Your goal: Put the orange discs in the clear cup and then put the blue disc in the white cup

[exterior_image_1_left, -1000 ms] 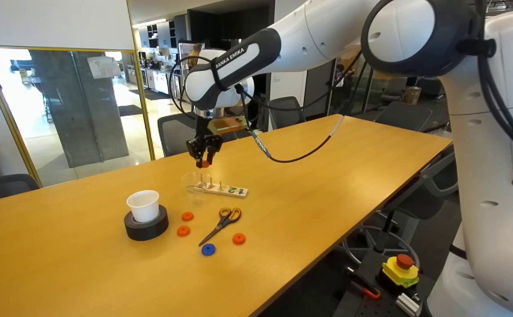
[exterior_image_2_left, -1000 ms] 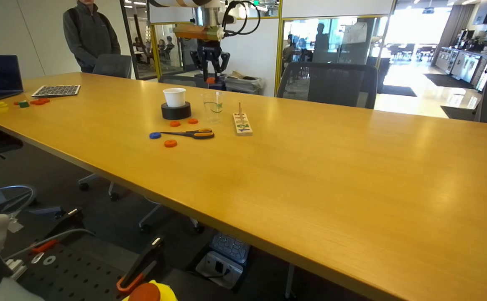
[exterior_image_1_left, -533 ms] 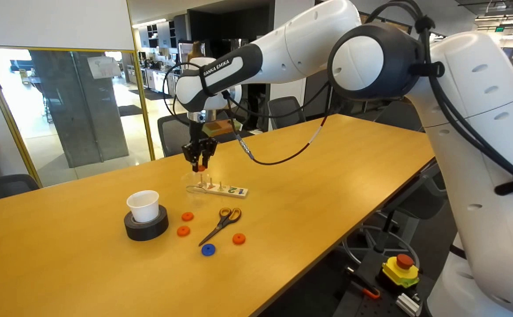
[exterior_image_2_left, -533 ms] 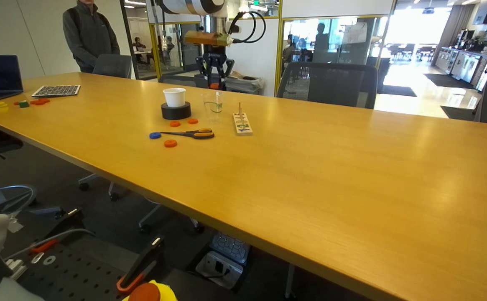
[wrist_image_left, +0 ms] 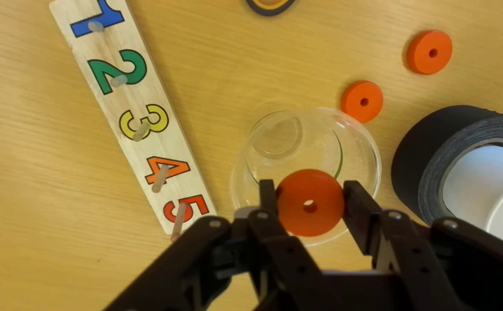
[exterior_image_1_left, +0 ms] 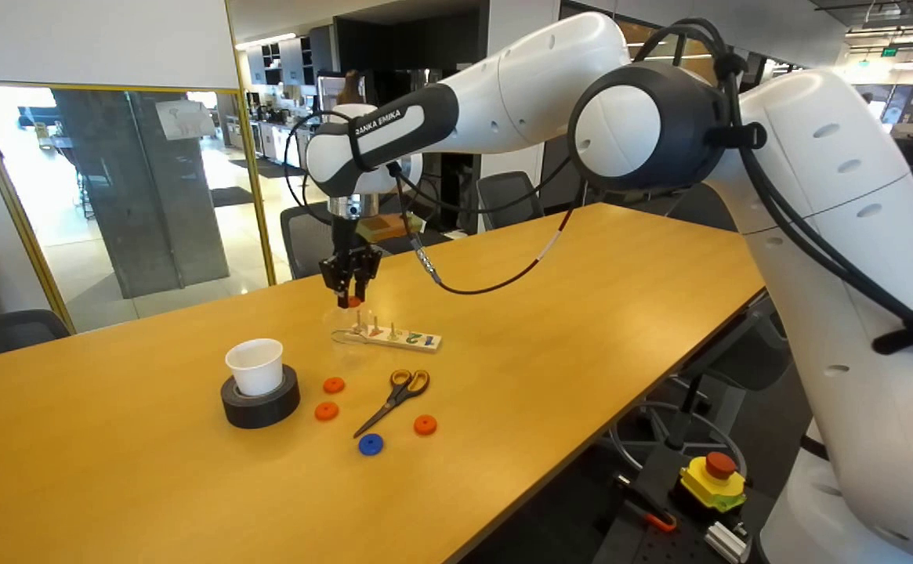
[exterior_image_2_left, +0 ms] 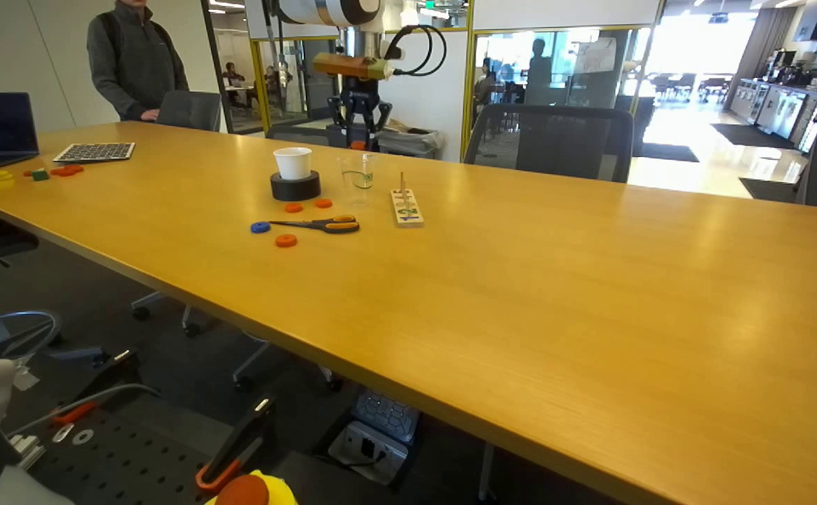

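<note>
Your gripper [wrist_image_left: 310, 201] pinches one orange disc [wrist_image_left: 315, 186] by opposite edges between its two fingertips [wrist_image_left: 267, 192], above the clear cup [wrist_image_left: 358, 151]; the white cup [wrist_image_left: 480, 181] stands in the opening of the black tape roll [wrist_image_left: 426, 144].

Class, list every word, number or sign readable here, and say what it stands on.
"1": blue, on the wooden pegboard.
"2": green, same pegboard.
"3": yellow, same pegboard.
"4": orange, same pegboard.
"5": red, same pegboard.
"RANKA EMIKA": on the Panda arm's forearm.
"IKA", cut off: robot housing in an exterior view.
Too small or blurred: green sign, white paper sheet, clear cup's green print.
</note>
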Tool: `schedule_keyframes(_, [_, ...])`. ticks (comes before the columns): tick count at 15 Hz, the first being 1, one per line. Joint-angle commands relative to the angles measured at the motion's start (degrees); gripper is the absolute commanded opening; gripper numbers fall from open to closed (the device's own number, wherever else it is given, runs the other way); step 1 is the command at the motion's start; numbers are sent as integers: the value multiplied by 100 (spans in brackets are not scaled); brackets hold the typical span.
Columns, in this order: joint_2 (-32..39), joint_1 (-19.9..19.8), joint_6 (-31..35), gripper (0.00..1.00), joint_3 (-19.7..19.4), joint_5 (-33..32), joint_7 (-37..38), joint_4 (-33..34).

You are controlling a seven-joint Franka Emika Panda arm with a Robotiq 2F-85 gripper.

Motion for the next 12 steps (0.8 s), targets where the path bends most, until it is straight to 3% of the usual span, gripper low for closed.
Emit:
schedule_keyframes(1, [158,-113,-297,74,167,190,-186,357])
schedule_keyframes(4, [99,-79,-334,97,154,142,-157,292])
schedule_keyframes(5, [19,-50,-309,100,137,101,-117,206])
schedule_keyframes(12, [-672,270,33,100,24,-31,670,-660])
